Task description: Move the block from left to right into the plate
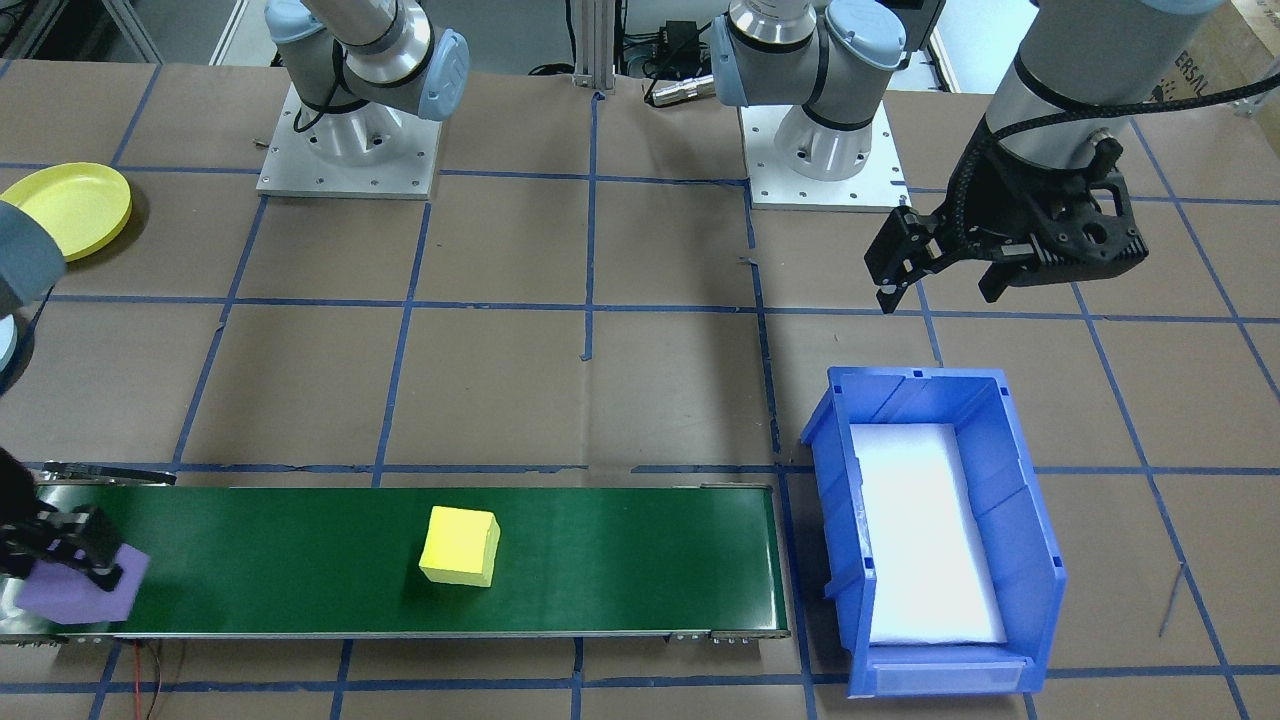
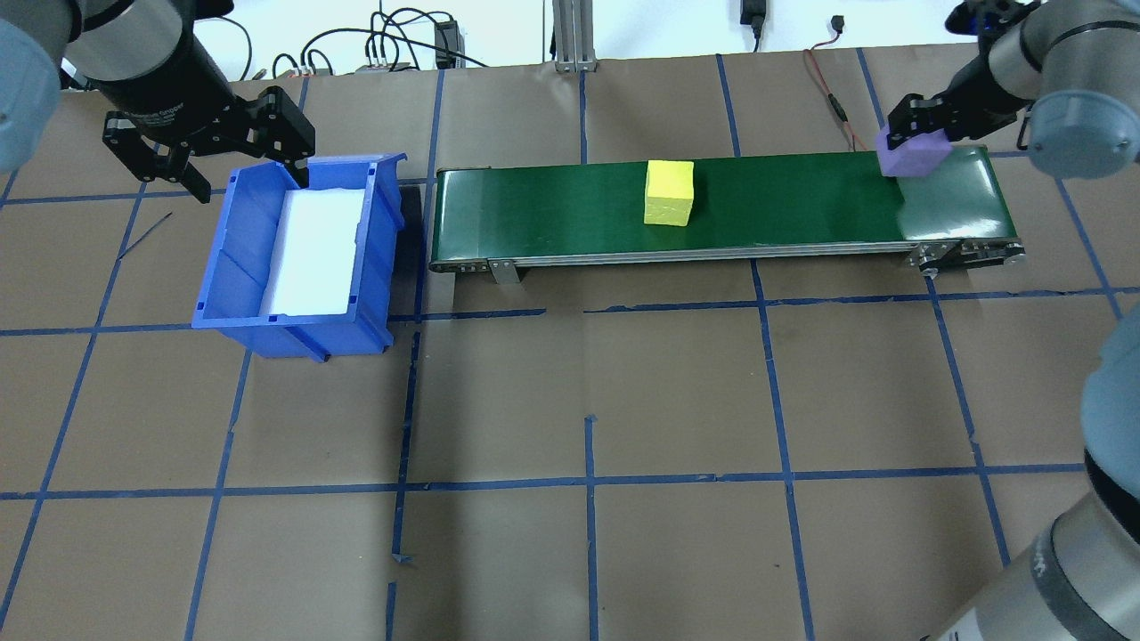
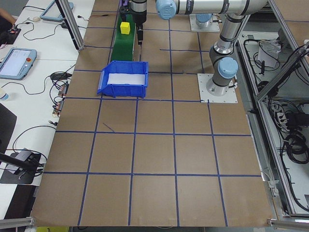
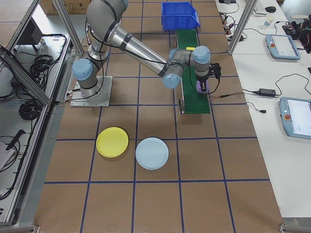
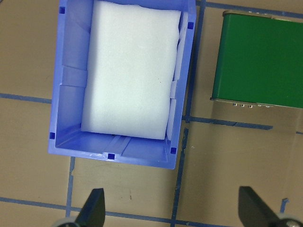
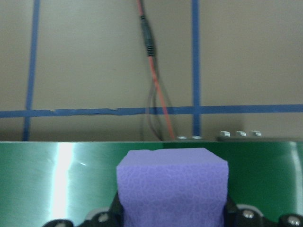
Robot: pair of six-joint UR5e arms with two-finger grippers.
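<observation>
The worktop (image 2: 570, 401) is carrying a green belt (image 2: 552, 205) with a blue bin (image 2: 214, 294) at its left end, and two plates, yellow (image 4: 112, 142) and pale blue (image 4: 152, 153), are lying well apart from the belt on the robot's right, so the carry to a plate is still ahead. The right arm is reaching over the belt's right end, its gripper (image 2: 917, 133) clamping its jaws on the purple block (image 2: 910, 153), while a yellow block (image 2: 670, 191) is sitting mid-belt. The left gripper (image 2: 209, 151) is hanging over the bin's far rim with jaws spread wide and holding nothing.
</observation>
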